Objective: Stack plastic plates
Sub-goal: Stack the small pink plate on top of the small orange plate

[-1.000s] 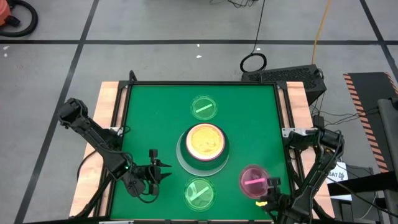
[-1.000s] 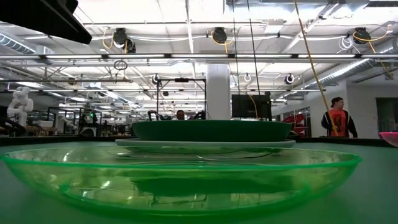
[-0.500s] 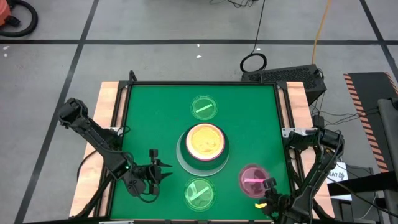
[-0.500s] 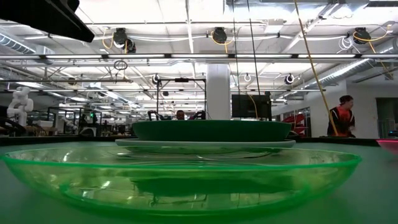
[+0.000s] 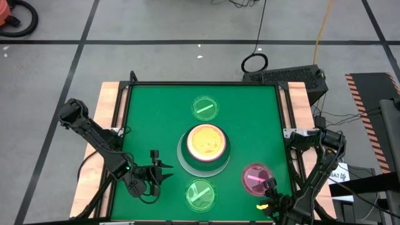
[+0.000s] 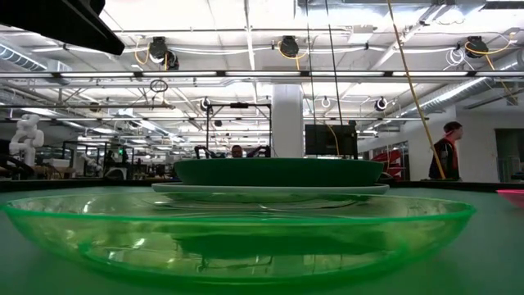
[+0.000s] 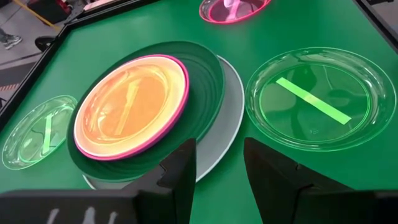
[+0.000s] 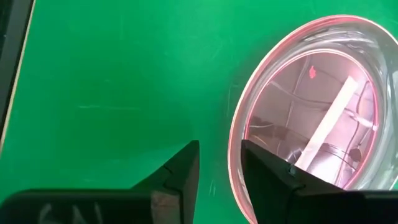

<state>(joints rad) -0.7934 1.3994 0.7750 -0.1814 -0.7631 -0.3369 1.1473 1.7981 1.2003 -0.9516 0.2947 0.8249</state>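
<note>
Near translucent green plate (image 6: 237, 233) fills lower part of low view, stack showing above it (image 5: 204, 149) at centre. Right gripper (image 5: 270, 187) lower right, jaws parted, empty, just beside striped pink plate (image 5: 254, 178). Left gripper (image 5: 164, 173) lower left, parted, empty.

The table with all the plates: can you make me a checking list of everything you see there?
Surface: green table, wooden side edges.
Job's things: middle stack has an orange plate on pink, dark green and pale plates; two green see-through plates and a pink striped plate lie loose.
Clutter: nothing seen.
Grippers: left gripper open, empty, left of the stack; right gripper open, at the pink striped plate's rim.
Cables: a coil and a yellow cord on the floor.
Surroundings: a workshop hall; one person far off.
</note>
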